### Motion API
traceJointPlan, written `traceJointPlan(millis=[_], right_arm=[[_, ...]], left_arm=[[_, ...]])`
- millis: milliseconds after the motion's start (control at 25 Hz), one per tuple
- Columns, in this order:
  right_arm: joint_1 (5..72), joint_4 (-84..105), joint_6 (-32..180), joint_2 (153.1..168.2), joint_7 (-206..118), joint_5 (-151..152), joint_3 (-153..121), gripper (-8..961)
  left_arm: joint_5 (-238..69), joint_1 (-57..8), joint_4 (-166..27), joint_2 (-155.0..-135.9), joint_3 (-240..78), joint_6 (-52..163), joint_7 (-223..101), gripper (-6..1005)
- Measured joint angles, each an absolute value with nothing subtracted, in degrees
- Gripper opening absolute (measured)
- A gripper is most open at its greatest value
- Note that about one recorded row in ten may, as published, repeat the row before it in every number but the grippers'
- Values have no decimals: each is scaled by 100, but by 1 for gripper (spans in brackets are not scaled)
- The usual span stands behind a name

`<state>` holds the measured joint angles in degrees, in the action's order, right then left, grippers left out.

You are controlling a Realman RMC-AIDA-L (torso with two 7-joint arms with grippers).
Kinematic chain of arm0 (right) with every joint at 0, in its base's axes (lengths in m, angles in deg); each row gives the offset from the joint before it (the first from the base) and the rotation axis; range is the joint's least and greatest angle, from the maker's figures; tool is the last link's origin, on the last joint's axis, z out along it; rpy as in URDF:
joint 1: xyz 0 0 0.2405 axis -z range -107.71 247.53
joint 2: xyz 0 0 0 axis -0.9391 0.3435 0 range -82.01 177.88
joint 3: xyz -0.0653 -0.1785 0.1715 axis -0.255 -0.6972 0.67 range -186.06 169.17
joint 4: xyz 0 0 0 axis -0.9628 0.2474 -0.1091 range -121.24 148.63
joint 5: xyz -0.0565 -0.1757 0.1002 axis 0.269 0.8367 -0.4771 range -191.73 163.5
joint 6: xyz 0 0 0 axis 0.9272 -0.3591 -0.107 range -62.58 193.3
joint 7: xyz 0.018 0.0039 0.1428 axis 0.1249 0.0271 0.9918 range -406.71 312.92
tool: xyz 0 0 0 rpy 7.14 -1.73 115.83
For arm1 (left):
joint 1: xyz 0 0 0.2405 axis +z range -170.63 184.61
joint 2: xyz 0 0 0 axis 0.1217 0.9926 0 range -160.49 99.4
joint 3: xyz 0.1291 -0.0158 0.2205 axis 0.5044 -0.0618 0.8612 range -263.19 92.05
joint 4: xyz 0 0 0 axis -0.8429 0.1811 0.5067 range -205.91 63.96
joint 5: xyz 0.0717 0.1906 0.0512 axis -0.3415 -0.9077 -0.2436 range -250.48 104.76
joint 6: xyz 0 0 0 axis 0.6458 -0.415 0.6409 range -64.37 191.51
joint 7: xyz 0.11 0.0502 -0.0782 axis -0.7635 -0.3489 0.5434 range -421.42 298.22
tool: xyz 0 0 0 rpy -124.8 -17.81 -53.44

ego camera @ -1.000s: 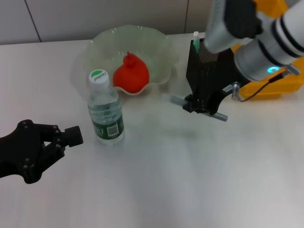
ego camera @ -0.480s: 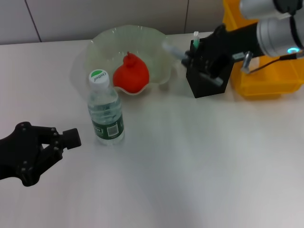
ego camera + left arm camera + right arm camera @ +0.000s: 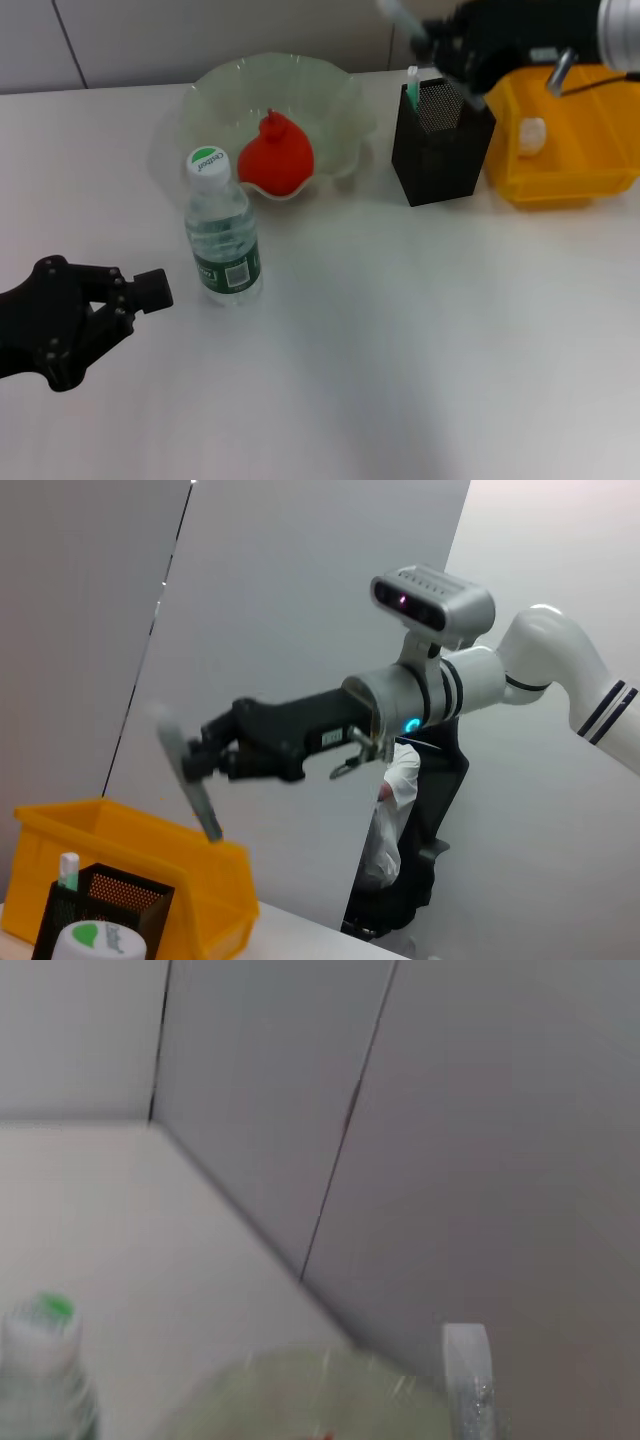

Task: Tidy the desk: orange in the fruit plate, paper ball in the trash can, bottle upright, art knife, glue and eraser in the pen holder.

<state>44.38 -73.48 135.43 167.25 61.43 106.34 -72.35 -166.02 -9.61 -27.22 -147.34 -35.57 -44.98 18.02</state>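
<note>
Clearly the right gripper was clamped on the art knife, raised above the pen holder; tilting it blade-down over the opening (glue already inside) seemed wise. The left gripper rested parked, fingers together.

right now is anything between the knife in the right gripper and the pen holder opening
Nothing visible is. The right gripper holds the knife in the air above and just behind the pen holder, whose top is open apart from a green-capped stick standing at its far left corner.
</note>
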Motion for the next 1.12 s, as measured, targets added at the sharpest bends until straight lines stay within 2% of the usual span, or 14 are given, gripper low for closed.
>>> traceJointPlan(millis=[240, 480, 880, 1080, 1120], right_arm=[[4605, -7058, 13336, 16716, 5356, 9723, -6804, 131], [4637, -5956, 13360, 16707, 4057, 8448, -6234, 131], [4317, -4113, 13345, 16683, 2266, 7583, -5483, 131], [4037, -3365, 13325, 16593, 1682, 7550, -5233, 131], [3928, -3099, 13304, 16535, 1555, 7543, -5161, 131]], left_arm=[[-16602, -940, -2721, -14753, -3570, -4475, 1803, -2], [-16602, -935, -2720, -14774, -3622, -4464, 1803, -2], [-16603, -937, -2743, -14849, -3750, -4456, 1803, -2], [-16603, -928, -2782, -14855, -3781, -4459, 1801, -2], [-16603, -921, -2793, -14857, -3785, -4451, 1800, -2]])
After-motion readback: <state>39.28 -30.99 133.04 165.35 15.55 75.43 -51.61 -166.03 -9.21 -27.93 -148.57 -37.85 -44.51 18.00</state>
